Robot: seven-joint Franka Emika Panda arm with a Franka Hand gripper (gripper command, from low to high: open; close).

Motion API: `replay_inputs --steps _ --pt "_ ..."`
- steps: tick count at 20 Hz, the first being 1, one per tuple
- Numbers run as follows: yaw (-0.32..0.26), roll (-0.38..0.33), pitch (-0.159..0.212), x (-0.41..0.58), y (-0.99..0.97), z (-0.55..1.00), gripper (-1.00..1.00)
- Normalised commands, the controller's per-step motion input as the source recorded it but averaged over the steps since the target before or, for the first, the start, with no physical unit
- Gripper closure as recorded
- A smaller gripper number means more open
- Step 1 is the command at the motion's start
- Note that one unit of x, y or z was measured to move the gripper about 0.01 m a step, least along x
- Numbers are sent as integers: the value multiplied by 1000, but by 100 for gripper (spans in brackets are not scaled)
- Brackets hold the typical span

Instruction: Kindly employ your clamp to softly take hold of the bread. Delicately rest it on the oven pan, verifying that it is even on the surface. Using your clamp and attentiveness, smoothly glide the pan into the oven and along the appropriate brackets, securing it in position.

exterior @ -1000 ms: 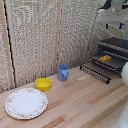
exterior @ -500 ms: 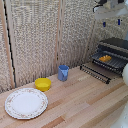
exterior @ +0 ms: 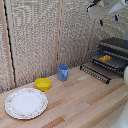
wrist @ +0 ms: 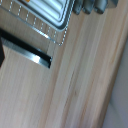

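Observation:
The bread (exterior: 105,58) is a small orange-yellow slab lying on the oven pan (exterior: 116,63), a dark barred tray that sits in the mouth of the black and silver oven (exterior: 116,46). My clamp (exterior: 108,20) hangs high above the oven, well clear of the pan. Its two dark bluish fingers stand apart with nothing between them. In the wrist view a corner of the pan (wrist: 47,12) shows over the wooden table, with a sliver of the bread (wrist: 27,1) at the picture's edge.
The oven's slatted flap (exterior: 96,73) lies open in front of the oven. A blue cup (exterior: 63,73), a yellow bowl (exterior: 42,84) and a patterned plate (exterior: 26,103) stand on the wooden table (exterior: 80,105) toward the exterior view's left.
The clamp has shifted a little high up above the oven. The bread, pan and the other objects have stayed where they were.

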Motion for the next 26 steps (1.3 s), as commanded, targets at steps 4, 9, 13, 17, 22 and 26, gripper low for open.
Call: replay_inputs --steps 4,9,13,17,22,26 --pt "231 -329 116 -111 0 -139 -100" --pt "242 -297 137 -102 0 -91 -100" --pt "262 -260 151 -95 0 -79 -100" --pt "285 -209 166 -57 0 -93 -100" --pt "294 -163 196 -16 3 -165 -100" --pt "269 -204 194 -4 0 -334 -100"
